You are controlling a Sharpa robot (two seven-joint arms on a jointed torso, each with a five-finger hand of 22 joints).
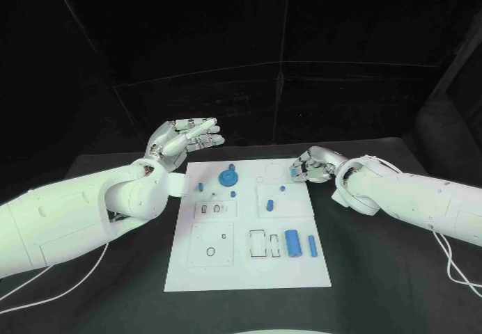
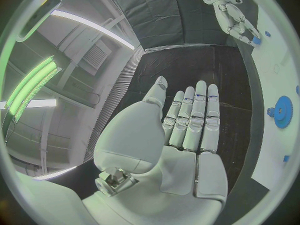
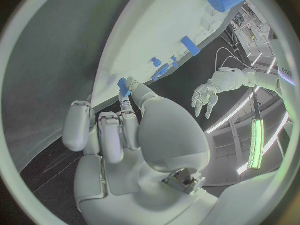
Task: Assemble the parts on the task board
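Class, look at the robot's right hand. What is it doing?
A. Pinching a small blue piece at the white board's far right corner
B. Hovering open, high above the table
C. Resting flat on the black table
A: the right hand pinches a small blue piece at the board's far right corner.

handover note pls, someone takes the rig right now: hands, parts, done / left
Left hand: open, fingers extended, raised beyond the far left corner of the task board, holding nothing.
Right hand: at the board's far right corner, pinching a small blue part at the board's edge.
On the board: blue gear far centre, large blue cylinder with a thin blue pin beside it near right, a blue peg mid board, a few smaller blue pieces near the gear.
Done: cannot tell which parts are seated.
Left: place the pinched part; the cylinder and pin look loose, probably still to fit.
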